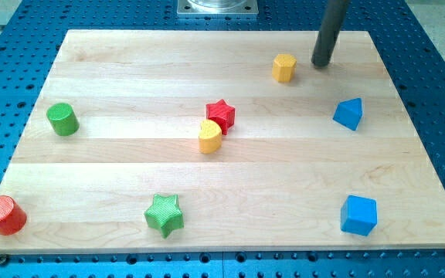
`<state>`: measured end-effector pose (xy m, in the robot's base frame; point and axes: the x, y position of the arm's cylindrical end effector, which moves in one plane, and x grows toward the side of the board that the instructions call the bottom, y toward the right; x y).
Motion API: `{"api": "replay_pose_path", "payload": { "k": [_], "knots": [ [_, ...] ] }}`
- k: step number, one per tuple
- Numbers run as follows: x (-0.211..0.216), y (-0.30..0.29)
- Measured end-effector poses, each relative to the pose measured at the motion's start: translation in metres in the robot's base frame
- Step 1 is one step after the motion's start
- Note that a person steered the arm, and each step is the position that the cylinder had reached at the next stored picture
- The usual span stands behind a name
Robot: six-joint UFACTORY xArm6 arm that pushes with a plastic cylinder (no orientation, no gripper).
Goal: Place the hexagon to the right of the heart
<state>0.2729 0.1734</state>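
Note:
A yellow hexagon block sits near the view's top, right of centre. A yellow heart block sits near the board's middle, touching a red star block just above and right of it. My tip is a short way to the right of the hexagon, with a small gap between them. The hexagon is above and to the right of the heart, well apart from it.
A green cylinder is at the left, a red cylinder at the bottom left corner, a green star at the bottom. A blue triangular block and a blue cube stand on the right. The wooden board lies on a blue perforated table.

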Motion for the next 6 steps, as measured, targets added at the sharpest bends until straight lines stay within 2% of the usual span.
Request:
{"api": "replay_pose_path", "payload": {
  "k": [1, 2, 3, 4, 5, 6],
  "knots": [
    [0.009, -0.060],
    [0.070, -0.095],
    [0.109, -0.085],
    [0.094, -0.071],
    [0.113, -0.052],
    [0.129, -0.064]
  ]
}}
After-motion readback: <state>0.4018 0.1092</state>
